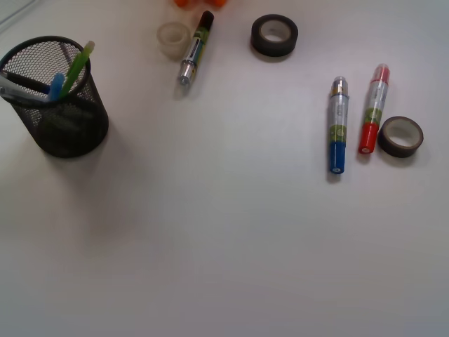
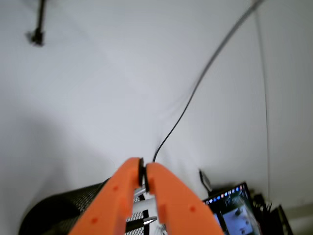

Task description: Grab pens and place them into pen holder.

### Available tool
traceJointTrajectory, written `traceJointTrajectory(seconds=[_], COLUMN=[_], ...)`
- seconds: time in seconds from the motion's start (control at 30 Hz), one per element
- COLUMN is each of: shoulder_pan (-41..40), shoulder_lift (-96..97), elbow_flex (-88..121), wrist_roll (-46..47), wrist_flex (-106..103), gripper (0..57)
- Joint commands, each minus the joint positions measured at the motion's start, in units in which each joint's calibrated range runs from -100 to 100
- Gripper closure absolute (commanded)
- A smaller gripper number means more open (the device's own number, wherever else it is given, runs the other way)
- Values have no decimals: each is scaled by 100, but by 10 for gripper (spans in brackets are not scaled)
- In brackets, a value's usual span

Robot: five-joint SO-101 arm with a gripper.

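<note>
Hovering claw (image 2: 143,178), pen holder (image 2: 63,208) below-left

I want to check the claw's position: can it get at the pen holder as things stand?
Probably not. In the wrist view the shut claw hangs well to the side of the mesh pen holder, pointing sideways, though with nothing between them. The front view shows the holder standing alone, pens poking out.

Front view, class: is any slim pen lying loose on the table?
No: only thick markers and tape rolls lie out; pens stand in the holder.
</note>
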Motion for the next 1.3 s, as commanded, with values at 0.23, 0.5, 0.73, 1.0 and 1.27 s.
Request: traceJointTrajectory(seconds=[0.23,0.5,0.73,1.0,1.27], shoulder_pan=[-433,-471,-785,-814,-814], shoulder_lift=[-2873,-3850,-4105,-4105,-4097], elbow_flex=[30,2186,2422,2322,2313], wrist_roll=[1763,1905,2217,2208,1841], wrist_flex=[6198,6242,6601,6863,6916], gripper=[571,571,571,571,571])
